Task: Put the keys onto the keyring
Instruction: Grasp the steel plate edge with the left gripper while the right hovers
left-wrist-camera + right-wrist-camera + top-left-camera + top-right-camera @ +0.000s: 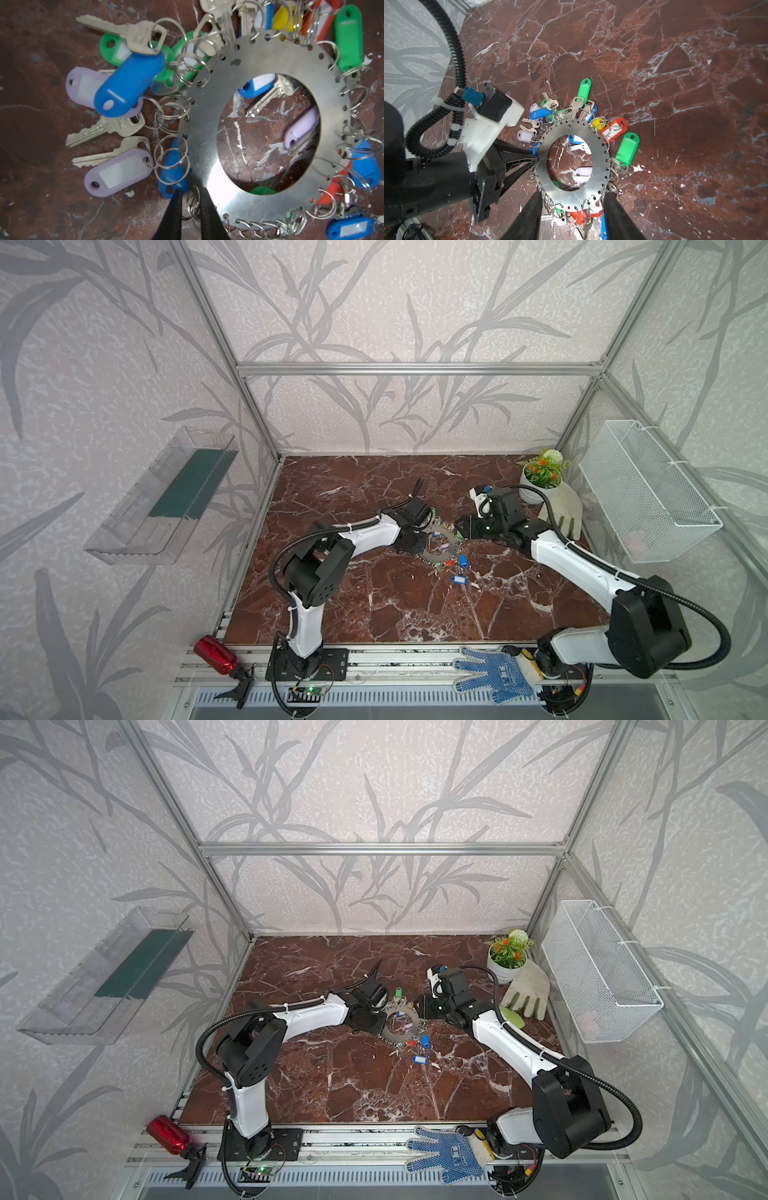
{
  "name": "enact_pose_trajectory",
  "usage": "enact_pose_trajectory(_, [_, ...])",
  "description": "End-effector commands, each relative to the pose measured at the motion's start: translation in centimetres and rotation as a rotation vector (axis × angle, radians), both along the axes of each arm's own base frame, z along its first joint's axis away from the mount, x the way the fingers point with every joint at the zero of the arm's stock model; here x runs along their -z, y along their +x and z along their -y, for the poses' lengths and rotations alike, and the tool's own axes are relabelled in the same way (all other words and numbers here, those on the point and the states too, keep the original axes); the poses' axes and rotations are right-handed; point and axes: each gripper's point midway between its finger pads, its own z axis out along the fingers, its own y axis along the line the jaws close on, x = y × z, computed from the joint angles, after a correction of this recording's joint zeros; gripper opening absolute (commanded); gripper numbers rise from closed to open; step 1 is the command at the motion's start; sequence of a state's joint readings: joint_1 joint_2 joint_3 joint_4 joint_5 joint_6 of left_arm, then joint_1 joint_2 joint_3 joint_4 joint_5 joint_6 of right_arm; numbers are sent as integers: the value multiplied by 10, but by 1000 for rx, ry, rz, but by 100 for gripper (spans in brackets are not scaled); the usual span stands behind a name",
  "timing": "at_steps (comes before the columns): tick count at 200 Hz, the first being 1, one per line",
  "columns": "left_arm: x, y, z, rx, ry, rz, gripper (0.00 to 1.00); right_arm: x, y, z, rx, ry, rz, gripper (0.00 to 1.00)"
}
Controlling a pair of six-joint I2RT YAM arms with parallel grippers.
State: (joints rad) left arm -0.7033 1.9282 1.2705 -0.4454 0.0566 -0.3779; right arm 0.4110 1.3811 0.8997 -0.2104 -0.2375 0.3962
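Left gripper: nearly closed at keyring rim, grasp unclear
Right gripper: half open above keyring, empty

The table is surfaced in red-brown marble crossed by white veins. It is enclosed by walls papered pale grey with darker leaf sprays and framed by aluminium bars. A clear plastic shelf is fixed to one side wall and a white mesh basket to the opposite one.
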Motion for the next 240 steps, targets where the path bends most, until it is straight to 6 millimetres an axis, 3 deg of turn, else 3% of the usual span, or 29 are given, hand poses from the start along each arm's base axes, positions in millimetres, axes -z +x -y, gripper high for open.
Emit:
enact_pose_trajectory(1, [-3,5,-2,-7,36,17,14,2,1,-1,-3,10,1,49])
enact_pose_trajectory(66, [-12,5,-5,-10,70,34,0,2,1,0,-2,12,0,49])
enact_pose_trajectory(149, [-39,-3,14,56,49,105,0,4,1,-1,-1,14,-2,49])
enact_pose_trajectory(195, [-59,-3,27,89,43,233,0,5,1,-1,-1,19,-4,49])
enact_pose_trajectory(240, [-82,2,26,54,-21,359,0,4,1,-1,5,25,1,49])
